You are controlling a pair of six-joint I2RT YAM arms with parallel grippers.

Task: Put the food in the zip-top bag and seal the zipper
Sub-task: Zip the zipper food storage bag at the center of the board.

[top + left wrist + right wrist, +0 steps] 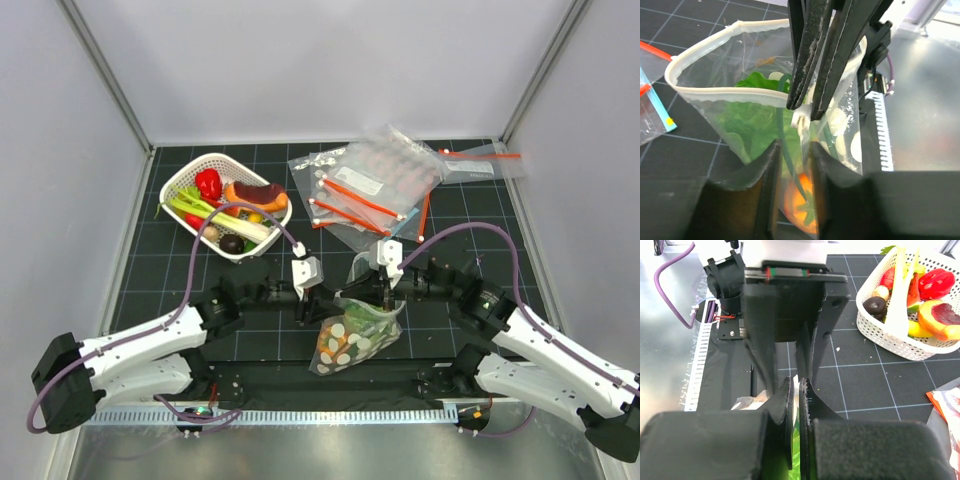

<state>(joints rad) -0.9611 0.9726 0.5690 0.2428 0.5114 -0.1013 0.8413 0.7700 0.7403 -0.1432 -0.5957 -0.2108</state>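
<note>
Lettuce [752,125] and the small orange-red piece [796,200] are already sitting inside the zip-top bag [352,335]. The bag is being held upright just beyond our arm bases, near the middle of the desk [150,280]. We are judging the loading done and the sealing step in hand.

Our right gripper [797,390] is pinching the zipper [715,92] at one end of the mouth, its fingers closed on the pale strip. Our left gripper [794,147] is straddling the bag's side just below that same end, with plastic running between its fingers. A gap is showing there, and we cannot tell whether it is clamping the bag or merely bracketing it. Away from the pinch the zipper is gaping in a wide loop, so the mouth is mostly unsealed.

Next, we are thinking, one gripper needs to be anchoring the pinched end while the other is sliding along the strip, pressing both lips together to the opposite corner. A lettuce leaf is rising near the rim and may be getting caught.

Farther back on the left, the white basket [180,186] is holding the red pepper [208,183] and other toy produce. On the right, printed clear bags [370,185] with red-orange strips are lying in a heap, well apart from our work.
</note>
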